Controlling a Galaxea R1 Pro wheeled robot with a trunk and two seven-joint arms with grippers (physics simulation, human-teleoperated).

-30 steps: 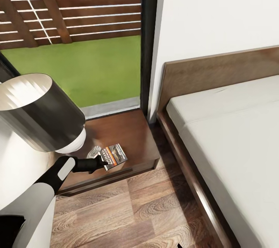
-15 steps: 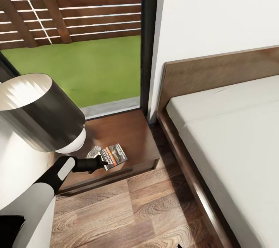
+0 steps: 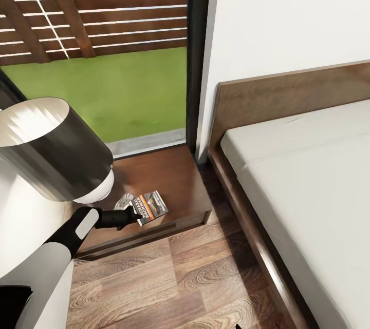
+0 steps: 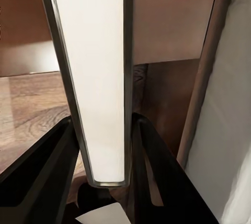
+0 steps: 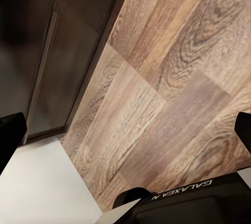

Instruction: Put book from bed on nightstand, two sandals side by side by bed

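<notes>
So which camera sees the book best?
The head view: the book is in the air, cover showing, over the nightstand, pinched by the left gripper. The left wrist view sees just its pale edge between the fingers.

Glossy wooden nightstand (image 3: 169, 175), wood-plank floor (image 3: 169, 277)
</notes>
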